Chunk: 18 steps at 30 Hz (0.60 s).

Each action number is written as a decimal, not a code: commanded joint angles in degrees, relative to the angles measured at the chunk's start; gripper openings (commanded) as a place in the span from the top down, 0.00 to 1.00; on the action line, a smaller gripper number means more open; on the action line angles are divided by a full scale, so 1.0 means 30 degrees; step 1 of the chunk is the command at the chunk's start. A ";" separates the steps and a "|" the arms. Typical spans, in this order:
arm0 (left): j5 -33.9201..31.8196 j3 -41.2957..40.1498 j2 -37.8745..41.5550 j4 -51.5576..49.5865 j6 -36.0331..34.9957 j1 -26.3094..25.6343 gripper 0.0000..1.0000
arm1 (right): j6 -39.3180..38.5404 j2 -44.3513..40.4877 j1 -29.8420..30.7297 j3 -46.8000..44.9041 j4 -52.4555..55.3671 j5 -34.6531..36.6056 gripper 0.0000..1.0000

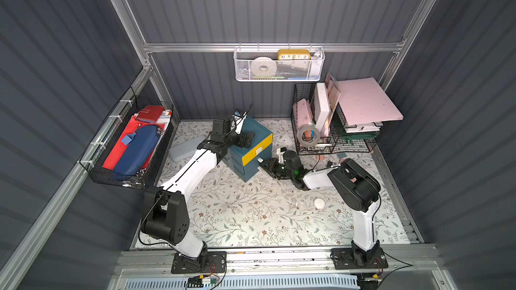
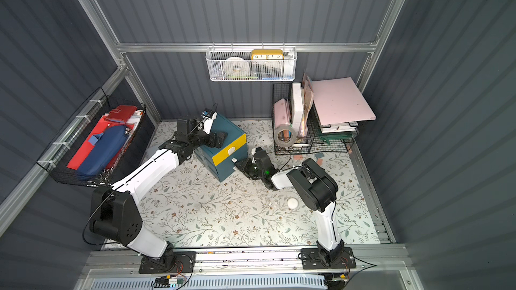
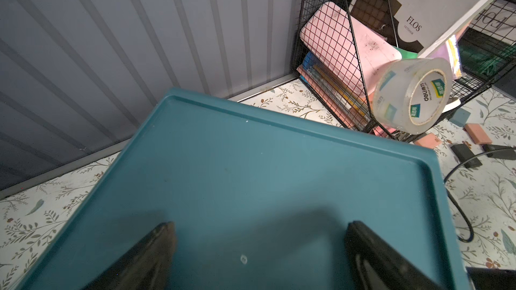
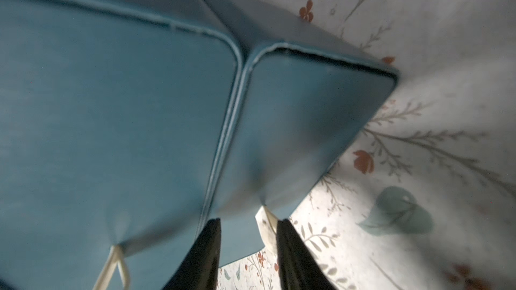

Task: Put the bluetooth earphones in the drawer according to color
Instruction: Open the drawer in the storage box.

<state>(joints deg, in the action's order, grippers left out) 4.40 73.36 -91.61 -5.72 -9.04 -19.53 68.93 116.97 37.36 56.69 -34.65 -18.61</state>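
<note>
**Item 1. Earphone case point(image 1: 319, 203), white, 1 in view.**
- Position: loose on the table point(image 1: 237, 218), close to the right arm's elbow and well apart from the cabinet. No other case shows.
- Risk: a swing of that elbow could knock it. Smooth and rounded, it would probably skid or roll away.

**Item 2. Right gripper point(image 4: 250, 221).**
- Position: low at the cabinet's front.
- State: fingers partly spread. The white handle point(image 4: 267, 225) of the lowest drawer sits between them, against 1 finger. No firm pinch shows.
- Risk: the handle is a small tab. A pull with the fingers this loose would probably slip off and leave the drawer shut.

**Item 3. Cabinet point(image 1: 255, 131), teal, 3 drawers.**
- Fronts: 1 yellow front point(image 1: 251, 155) on top and 2 teal fronts below, all shut or nearly so.
- Risk: the fronts hide the contents, so I cannot tell which drawer takes white. A wrong choice would spoil the colour sort.

**Item 4. Left gripper point(image 3: 259, 227).**
- State: fingers spread wide over the cabinet's top, pinching nothing and apparently resting on it.
- Risk: if it does not press down, the light cabinet may slide or tip toward the pull.

**Item 5. Flat chips point(image 3: 476, 131) and wire rack point(image 1: 300, 99), beyond.**
- Not task items.
- Risk: a chip could be mistaken for a case.
</note>
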 commanded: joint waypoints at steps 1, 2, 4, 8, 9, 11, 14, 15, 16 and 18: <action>-0.0269 -0.0643 -0.0794 -0.3691 -0.0503 -0.0259 0.00 | -0.0583 -0.0448 0.0129 -0.0175 0.0598 0.0622 0.61; -0.0268 -0.0640 -0.0783 -0.3691 -0.0474 -0.0286 0.01 | -0.0668 -0.0464 0.0114 -0.0133 0.0752 0.0612 0.61; -0.0254 -0.0638 -0.0807 -0.3691 -0.0503 -0.0278 0.01 | -0.0682 -0.0407 0.0145 -0.0058 0.0814 0.0557 0.61; -0.0289 -0.0637 -0.0808 -0.3691 -0.0503 -0.0268 0.01 | -0.0548 -0.0030 0.0258 0.0198 0.0570 0.0246 0.61; -0.0284 -0.0647 -0.0809 -0.3691 -0.0503 -0.0287 0.01 | -0.0534 0.0005 0.0314 0.0286 0.0538 0.0192 0.61; -0.0282 -0.0644 -0.0810 -0.3691 -0.0488 -0.0287 0.01 | -0.0527 0.0137 0.0353 0.0403 0.0466 0.0068 0.61; -0.0256 -0.0609 -0.0810 -0.3691 -0.0503 -0.0275 0.01 | -0.0483 0.0347 0.0404 0.0608 0.0375 -0.0170 0.61; -0.0259 -0.0633 -0.0808 -0.3691 -0.0503 -0.0287 0.01 | -0.0424 0.0426 0.0416 0.0645 0.0338 -0.0229 0.61; -0.0278 -0.0613 -0.0810 -0.3691 -0.0503 -0.0276 0.00 | -0.0381 0.0472 0.0409 0.0674 0.0327 -0.0256 0.61; -0.0269 -0.0652 -0.0812 -0.3691 -0.0503 -0.0285 0.01 | -0.0300 0.0590 0.0426 0.0675 0.0221 -0.0258 0.61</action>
<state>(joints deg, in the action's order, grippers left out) 4.40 73.36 -91.61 -5.72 -9.04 -19.53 68.14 116.97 38.30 57.25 -33.06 -18.65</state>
